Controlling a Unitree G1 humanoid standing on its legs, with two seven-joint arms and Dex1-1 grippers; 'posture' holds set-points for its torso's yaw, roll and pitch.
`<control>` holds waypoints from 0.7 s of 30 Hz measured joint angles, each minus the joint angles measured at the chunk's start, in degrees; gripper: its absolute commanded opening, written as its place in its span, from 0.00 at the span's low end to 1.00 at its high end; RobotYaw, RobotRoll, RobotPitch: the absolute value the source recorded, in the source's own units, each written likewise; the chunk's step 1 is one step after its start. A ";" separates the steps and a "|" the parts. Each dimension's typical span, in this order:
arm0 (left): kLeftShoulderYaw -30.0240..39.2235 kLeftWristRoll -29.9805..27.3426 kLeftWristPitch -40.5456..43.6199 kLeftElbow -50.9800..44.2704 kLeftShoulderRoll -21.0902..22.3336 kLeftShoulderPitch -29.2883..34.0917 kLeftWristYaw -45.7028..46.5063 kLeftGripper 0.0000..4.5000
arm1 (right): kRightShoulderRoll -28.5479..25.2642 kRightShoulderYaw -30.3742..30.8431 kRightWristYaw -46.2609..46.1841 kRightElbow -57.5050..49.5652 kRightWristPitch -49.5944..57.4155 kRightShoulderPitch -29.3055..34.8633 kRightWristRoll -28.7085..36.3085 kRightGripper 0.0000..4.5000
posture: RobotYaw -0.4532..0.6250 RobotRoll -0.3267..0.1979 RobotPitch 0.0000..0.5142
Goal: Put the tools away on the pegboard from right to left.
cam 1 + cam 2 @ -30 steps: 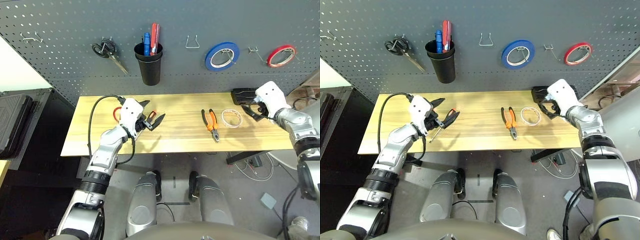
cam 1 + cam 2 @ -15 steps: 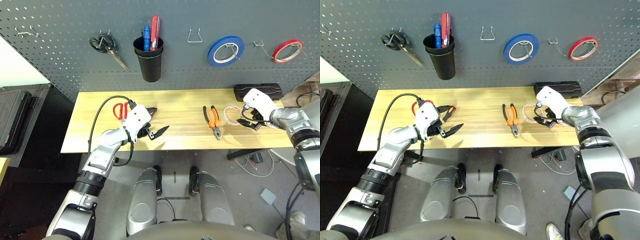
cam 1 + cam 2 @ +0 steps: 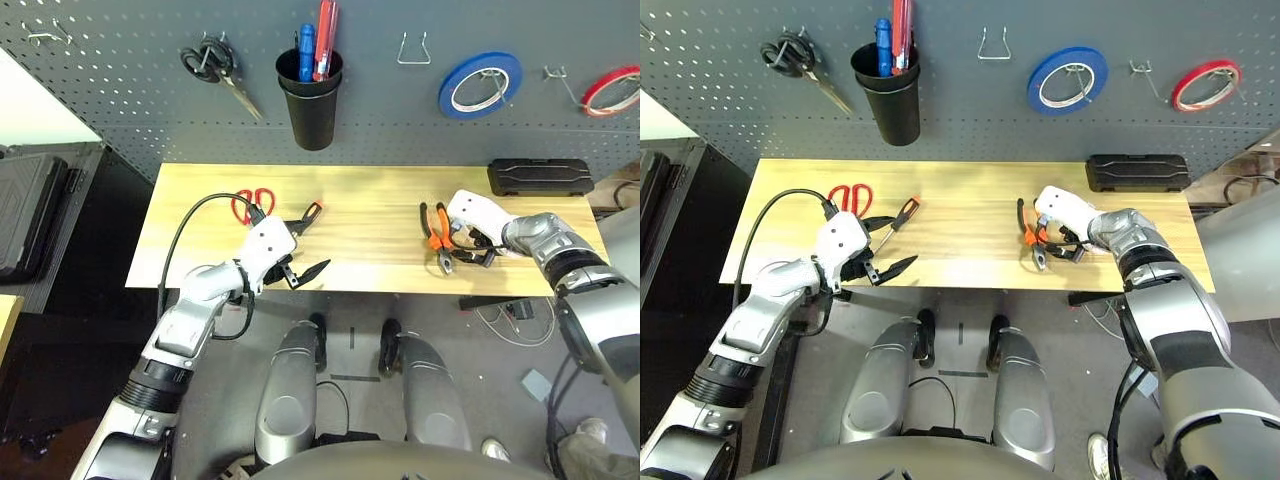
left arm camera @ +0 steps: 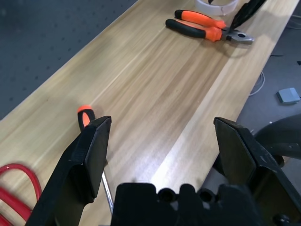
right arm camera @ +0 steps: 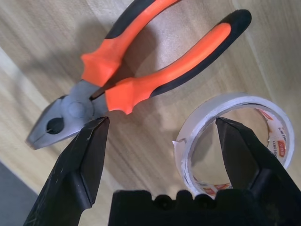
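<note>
Pegboard (image 3: 130, 100), dark grey and full of holes, filled the wall behind a long wooden table (image 3: 370, 195). A black cup (image 3: 310, 100) hung on it beside spare hooks.

On the table, toward the right, lay orange-and-black pliers (image 5: 141, 70), and just beside them a whitish tape roll (image 5: 235, 141) lay flat. Toward the left sat red-handled scissors (image 3: 250, 205), with a slim screwdriver (image 3: 308, 213) near them.

The right gripper (image 5: 160, 160) hung spread wide above the tape roll and pliers, touching neither. The left gripper (image 4: 164, 155) was likewise released and empty, near the screwdriver at the table's front edge.

The tape roll, rightmost of the tools, looked light and stiff but thin-walled, probably slippery on its outer face. Pinching across the ring's wall, one finger inside the hole and one outside, seemed the surest hold.
</note>
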 measured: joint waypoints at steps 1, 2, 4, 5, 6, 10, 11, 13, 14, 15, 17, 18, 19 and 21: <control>0.09 0.00 0.41 -0.76 0.16 0.27 0.02 0.99 | 0.17 0.16 -0.10 0.07 0.36 0.00 -0.12 1.00 | 0.74 0.62 0.68; 0.22 -0.01 0.80 -1.38 0.29 0.51 0.05 0.99 | 0.38 0.31 -0.26 0.17 0.83 0.00 -0.34 1.00 | 0.74 0.62 0.68; 0.48 -0.01 1.56 -2.23 0.57 1.15 0.36 0.99 | 0.45 0.37 -0.29 0.16 1.46 -0.07 -0.51 1.00 | 0.75 0.62 0.68; 0.56 -0.01 1.83 -2.83 0.59 1.53 0.64 0.99 | 0.45 0.39 -0.29 0.17 1.88 -0.15 -0.55 1.00 | 0.75 0.62 0.69; 0.57 -0.01 2.03 -3.18 0.59 1.77 0.81 0.99 | 0.45 0.43 -0.31 0.16 2.30 -0.22 -0.60 1.00 | 0.75 0.62 0.69; 0.58 0.00 3.12 -3.91 0.59 2.35 1.53 0.99 | 0.45 0.42 -0.63 0.16 3.36 -0.27 -0.55 1.00 | 0.75 0.62 0.69; 0.58 0.00 3.32 -4.29 0.59 2.40 1.77 0.99 | 0.45 0.38 -0.71 0.16 3.81 -0.26 -0.53 1.00 | 0.75 0.62 0.69; 0.57 0.00 3.46 -5.09 0.59 2.39 1.96 1.00 | 0.45 0.31 -0.98 0.08 4.35 -0.26 -0.47 0.96 | 0.75 0.62 0.69; 0.57 0.00 3.46 -5.25 0.59 2.38 1.97 1.00 | 0.45 0.13 -1.35 0.03 4.90 -0.26 -0.45 0.91 | 0.75 0.62 0.69; 0.57 0.01 3.47 -5.24 0.59 2.38 1.98 1.00 | 0.44 -0.05 -1.54 0.03 5.42 -0.26 -0.35 0.87 | 0.75 0.62 0.69; 0.56 0.02 3.47 -5.22 0.58 2.30 1.99 1.00 | 0.44 -0.61 -1.61 0.04 6.69 -0.19 0.09 0.71 | 0.74 0.62 0.69; 0.56 0.03 3.46 -5.20 0.58 2.22 2.00 1.00 | 0.44 -1.01 -1.71 0.03 7.25 -0.12 0.25 0.64 | 0.74 0.62 0.69; 0.54 0.05 3.45 -5.17 0.56 2.17 2.02 1.00 | 0.43 -1.37 -1.87 0.02 7.82 -0.05 0.38 0.55 | 0.74 0.62 0.69; 0.48 0.08 3.43 -5.07 0.47 2.02 2.15 1.00 | 0.33 -1.93 -2.60 -0.05 9.03 0.18 0.96 0.38 | 0.73 0.62 0.69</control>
